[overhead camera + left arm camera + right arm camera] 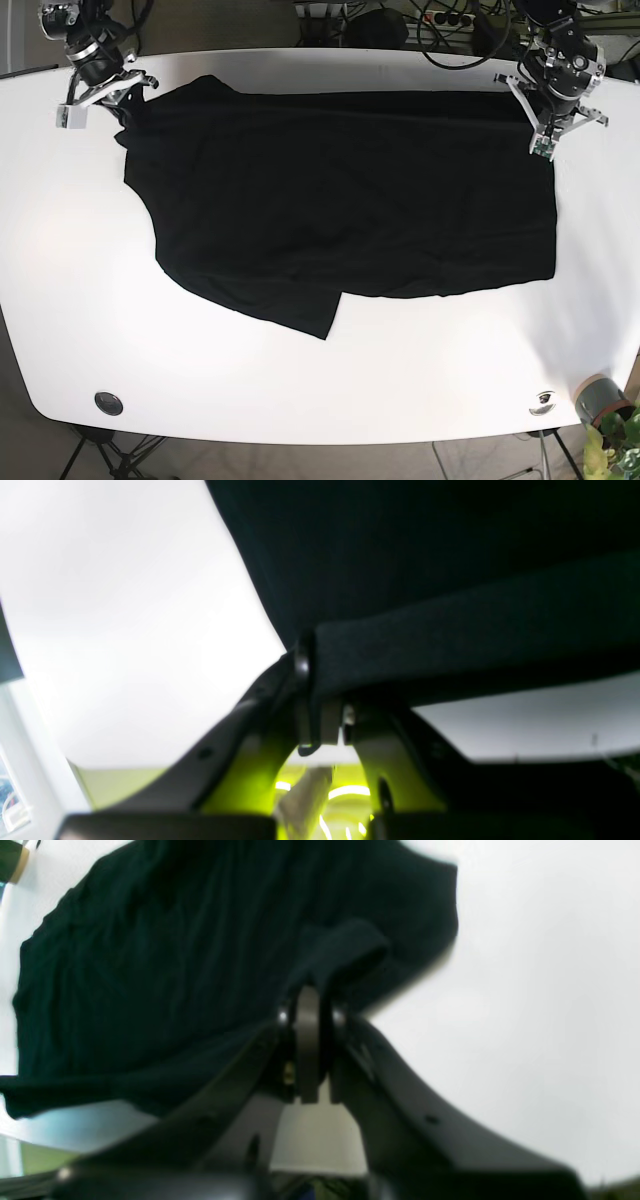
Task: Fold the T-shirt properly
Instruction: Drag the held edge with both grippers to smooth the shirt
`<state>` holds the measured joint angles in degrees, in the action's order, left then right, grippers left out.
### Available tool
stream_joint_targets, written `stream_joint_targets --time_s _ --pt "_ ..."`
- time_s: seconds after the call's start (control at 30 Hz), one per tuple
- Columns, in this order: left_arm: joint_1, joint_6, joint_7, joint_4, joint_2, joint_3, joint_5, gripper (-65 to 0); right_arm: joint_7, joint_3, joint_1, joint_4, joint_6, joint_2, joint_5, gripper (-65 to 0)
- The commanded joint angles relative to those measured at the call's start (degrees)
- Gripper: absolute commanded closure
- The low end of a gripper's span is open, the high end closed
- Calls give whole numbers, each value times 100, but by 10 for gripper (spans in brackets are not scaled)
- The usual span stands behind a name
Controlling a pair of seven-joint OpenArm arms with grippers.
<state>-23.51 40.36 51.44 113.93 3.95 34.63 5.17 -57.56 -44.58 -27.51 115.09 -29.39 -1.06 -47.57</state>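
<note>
Black T-shirt [340,200]: I see it spread mostly flat across white table, far corners lifted at both ends, one sleeve flap angled toward near edge.

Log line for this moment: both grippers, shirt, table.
left gripper: shut on black T-shirt far edge | right gripper: shut on far shirt corner | shirt: spread, partly folded | white table: shirt rests on it

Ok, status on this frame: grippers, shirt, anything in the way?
Left gripper shut on T-shirt edge. Right gripper shut on its far corner. Shirt partly on table, far edge held up. Nothing in the way.
</note>
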Motion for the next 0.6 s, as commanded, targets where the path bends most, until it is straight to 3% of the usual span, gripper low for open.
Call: stream_joint_targets --time_s 0.0,0.33,0.57 --pt "140 -36 -32 93 -56 40 24 0 116 216 206 91 -46 172 181 -22" --pt "720 -36 -32 84 -91 40 41 0 116 787 927 82 -46 216 885 -22" --pt "966 -36 -32 75 -47 49 50 0 116 814 1322 82 -46 242 1315 -22"
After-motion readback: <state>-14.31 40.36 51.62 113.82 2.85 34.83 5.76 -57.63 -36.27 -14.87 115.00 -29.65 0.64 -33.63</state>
